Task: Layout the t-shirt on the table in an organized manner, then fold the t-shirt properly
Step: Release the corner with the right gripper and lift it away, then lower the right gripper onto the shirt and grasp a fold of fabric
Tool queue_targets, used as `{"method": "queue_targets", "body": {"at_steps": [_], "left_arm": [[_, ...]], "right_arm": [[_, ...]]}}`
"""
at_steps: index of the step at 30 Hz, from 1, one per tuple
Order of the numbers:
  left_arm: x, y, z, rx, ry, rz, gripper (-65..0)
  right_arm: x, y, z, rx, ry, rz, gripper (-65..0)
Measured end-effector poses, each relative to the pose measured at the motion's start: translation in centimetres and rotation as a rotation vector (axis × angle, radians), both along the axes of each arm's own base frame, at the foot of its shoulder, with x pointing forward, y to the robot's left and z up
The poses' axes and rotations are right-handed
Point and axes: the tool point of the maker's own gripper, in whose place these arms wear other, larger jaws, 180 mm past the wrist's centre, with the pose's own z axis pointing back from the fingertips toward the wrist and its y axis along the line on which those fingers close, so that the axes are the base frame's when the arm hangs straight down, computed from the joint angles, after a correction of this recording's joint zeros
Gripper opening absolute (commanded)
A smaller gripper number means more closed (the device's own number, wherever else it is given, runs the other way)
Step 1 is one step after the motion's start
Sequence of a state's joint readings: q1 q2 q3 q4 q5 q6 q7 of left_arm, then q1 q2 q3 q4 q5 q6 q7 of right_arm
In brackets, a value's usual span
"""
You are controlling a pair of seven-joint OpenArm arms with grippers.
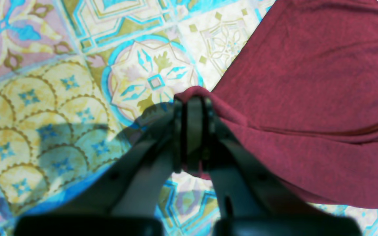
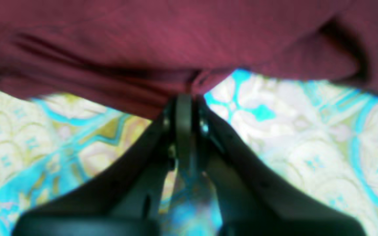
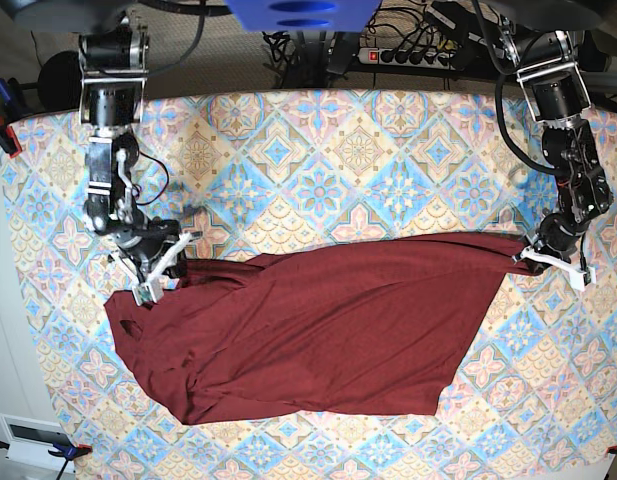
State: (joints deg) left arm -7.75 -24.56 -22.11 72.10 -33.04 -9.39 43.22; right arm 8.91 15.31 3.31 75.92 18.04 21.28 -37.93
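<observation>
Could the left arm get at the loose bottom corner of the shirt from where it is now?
Probably not yet: its tool is shut on the t-shirt, so it must let go first.

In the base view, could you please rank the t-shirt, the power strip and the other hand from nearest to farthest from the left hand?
From the left hand:
1. The t-shirt: its corner is pinched in that hand, on the table.
2. The right hand: across the table, gripping the shirt's opposite end.
3. The power strip: by the table's near left corner, beyond the right hand.

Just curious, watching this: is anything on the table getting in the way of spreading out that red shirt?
Nothing visible: both the left gripper and right gripper already pinch the t-shirt, and the table around it shows only patterned cloth.
</observation>
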Motion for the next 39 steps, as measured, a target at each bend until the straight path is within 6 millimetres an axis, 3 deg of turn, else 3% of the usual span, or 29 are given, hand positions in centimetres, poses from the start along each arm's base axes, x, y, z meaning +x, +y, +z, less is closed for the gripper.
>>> {"method": "queue_targets", "body": {"at_steps": [4, 8, 9, 14, 19, 25, 29, 31, 34, 37, 39], "left_arm": [[0.0, 0.0, 0.0, 0.000, -0.003, 0.000, -64.8], [0.1, 0.0, 0.1, -0.001, -0.006, 0.000, -64.8], [0.1, 0.0, 0.1, -0.001, -0.006, 0.001, -64.8], [0.1, 0.0, 0.1, -0.001, -0.010, 0.001, -64.8], [0.2, 0.0, 0.2, -0.001, -0.012, 0.002, -64.8], [0.2, 0.0, 0.2, -0.001, -0.012, 0.001, -64.8], [0.2, 0.1, 0.3, 0.001, -0.012, 0.002, -64.8], [0.2, 0.0, 0.3, -0.001, -0.012, 0.002, -64.8], [0.3, 0.1, 0.4, 0.001, -0.017, 0.005, -64.8], [0.4, 0.2, 0.5, 0.000, -0.021, 0.007, -64.8], [0.3, 0.6, 0.7, -0.004, -0.028, 0.020, -64.8]], "right_arm": [[-2.2, 0.6, 3.0, -0.061, -0.039, 0.045, -65.0], [-2.1, 4.1, 10.7, 0.028, -0.237, 0.124, -65.0], [-2.5, 4.6, 11.9, 0.077, -0.263, 0.132, -65.0], [-5.9, 2.8, 11.0, 0.250, -0.180, 0.042, -65.0], [-8.1, 1.7, 11.9, 0.424, -0.175, 0.000, -65.0], [-9.9, 4.2, 15.6, 0.467, -0.300, 0.245, -65.0], [-10.6, 4.8, 15.1, 0.451, -0.284, 0.280, -65.0], [-10.2, 5.7, 15.2, 0.460, -0.284, 0.308, -65.0], [-7.6, 7.3, 16.5, 0.498, -0.335, 0.362, -65.0], [-4.4, 7.4, 14.3, 0.439, -0.279, 0.345, -65.0], [-2.4, 8.5, 12.8, 0.435, -0.230, 0.341, -65.0]]}}
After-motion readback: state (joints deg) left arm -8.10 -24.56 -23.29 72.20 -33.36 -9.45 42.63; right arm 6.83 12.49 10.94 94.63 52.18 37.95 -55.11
